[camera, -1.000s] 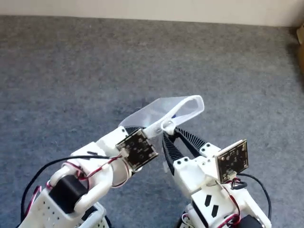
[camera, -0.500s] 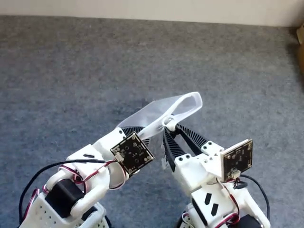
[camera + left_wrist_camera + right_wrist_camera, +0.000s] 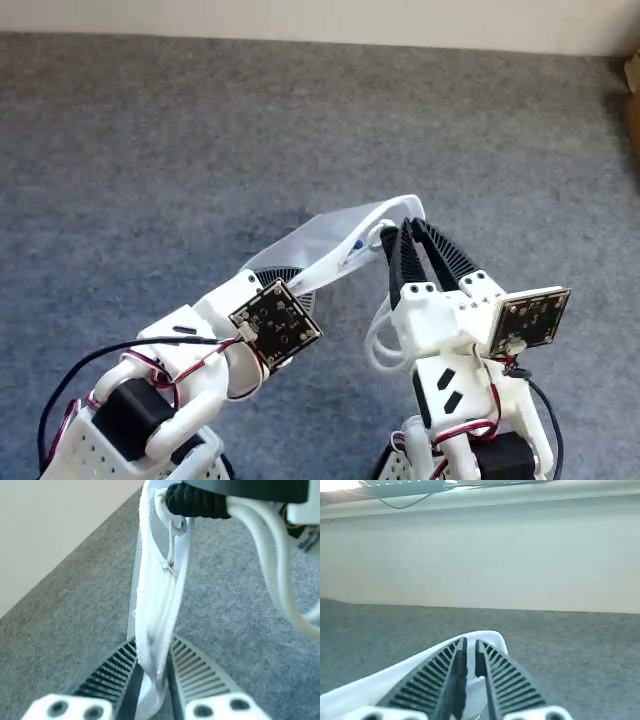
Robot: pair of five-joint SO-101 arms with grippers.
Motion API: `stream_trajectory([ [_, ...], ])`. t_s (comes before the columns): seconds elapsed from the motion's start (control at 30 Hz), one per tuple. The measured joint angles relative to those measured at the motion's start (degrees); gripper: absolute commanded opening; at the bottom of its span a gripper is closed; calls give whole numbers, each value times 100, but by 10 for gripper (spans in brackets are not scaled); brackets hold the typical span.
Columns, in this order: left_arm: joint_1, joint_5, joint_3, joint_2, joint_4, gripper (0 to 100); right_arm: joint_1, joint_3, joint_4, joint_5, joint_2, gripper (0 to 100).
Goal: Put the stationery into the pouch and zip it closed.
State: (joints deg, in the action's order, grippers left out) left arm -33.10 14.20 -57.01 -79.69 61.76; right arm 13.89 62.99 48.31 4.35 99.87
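Note:
A translucent white pouch (image 3: 325, 235) hangs lifted off the grey surface, stretched between both grippers. My left gripper (image 3: 290, 272) is shut on the pouch's near end, and the zipper edge (image 3: 157, 605) rises from between its ribbed fingers (image 3: 195, 675). My right gripper (image 3: 398, 232) is at the pouch's far end, shut on the zipper pull (image 3: 172, 530). In the left wrist view the right gripper's black fingertips (image 3: 195, 500) sit at the pull's ring. The right wrist view has its gripper (image 3: 470, 642) nearly pressed together over the white pouch (image 3: 370, 687). A faint blue item (image 3: 357, 245) shows through the pouch.
Grey carpet-like table surface (image 3: 150, 150) spreads all around, ending at a pale wall (image 3: 320, 20) at the back. A wooden object (image 3: 632, 90) stands at the right edge. The zipper pull's white cord loop (image 3: 378, 345) hangs beside the pouch.
My right gripper has slid up and to the right along the zipper to the pouch's far end. The left arm stayed about in place, still holding the pouch.

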Motion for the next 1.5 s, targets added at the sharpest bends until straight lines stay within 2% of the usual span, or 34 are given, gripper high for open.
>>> stream_trajectory([
  [0.37,9,0,0,0,0,4,-202,18,-26,-105,0,9],
  [0.53,9,0,0,0,0,4,-484,-35,413,-123,-9,149],
  [0.63,18,0,0,0,0,5,-440,-404,1125,-123,-9,157],
  [0.8,26,-9,0,0,0,5,334,-967,2066,-123,0,157],
  [0.93,26,-9,0,0,0,5,1046,-1248,2435,-53,0,157],
  [1.1,26,-9,0,0,0,5,1486,-1284,2312,97,0,157],
  [1.37,35,-18,0,-9,0,5,1556,-167,1073,141,0,154],
  [1.5,62,-26,0,-9,0,5,1556,35,782,141,9,44],
])
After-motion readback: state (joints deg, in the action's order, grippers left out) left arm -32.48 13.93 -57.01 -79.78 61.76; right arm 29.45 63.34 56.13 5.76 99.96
